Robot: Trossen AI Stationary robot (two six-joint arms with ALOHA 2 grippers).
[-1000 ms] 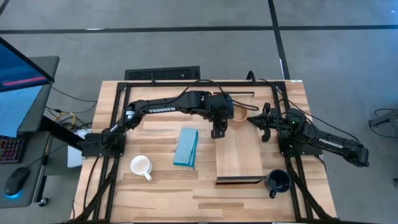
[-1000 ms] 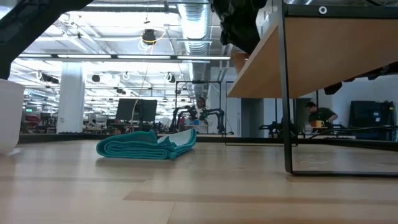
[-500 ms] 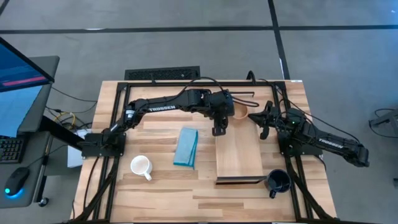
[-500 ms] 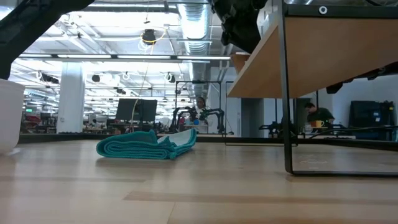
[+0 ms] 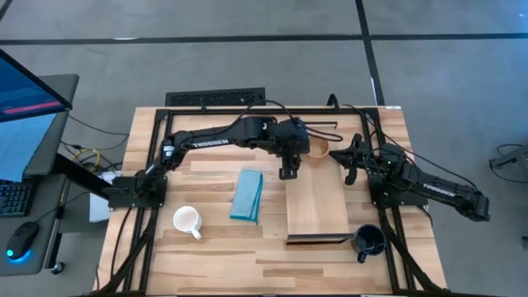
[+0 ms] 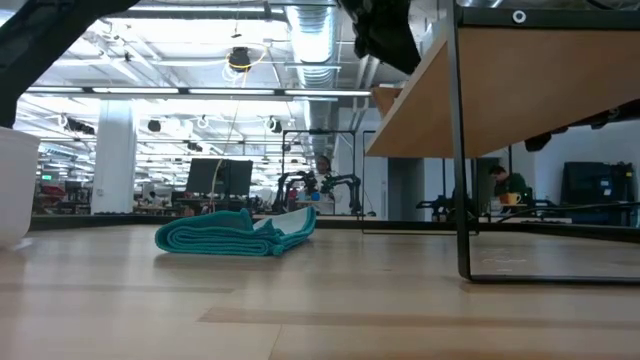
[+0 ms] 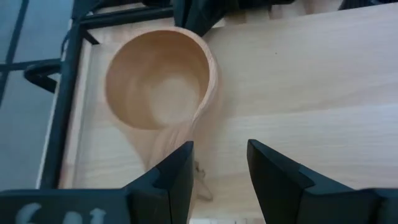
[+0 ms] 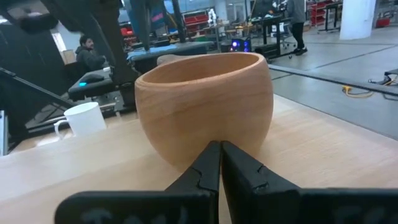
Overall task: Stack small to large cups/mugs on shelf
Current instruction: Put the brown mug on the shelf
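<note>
Plainly round light-brown wooden cup (image 7: 163, 78), smooth hollow bowl, upright on shelf (image 7: 323, 87)

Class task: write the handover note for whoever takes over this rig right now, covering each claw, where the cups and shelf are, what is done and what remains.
Left claw: open, empty, hovering over the shelf's far end beside the small light-brown wooden cup.
Right claw: shut, empty, its tips right at that cup's side.
Long light-wood shelf: on the table's right half; only the wooden cup stands on it.
White mug: on the tabletop, front left.
Dark navy mug: on the tabletop by the shelf's near right corner.
Blue folded cloth: left of the shelf.
Done: wooden cup placed. Left: the other two mugs.
</note>
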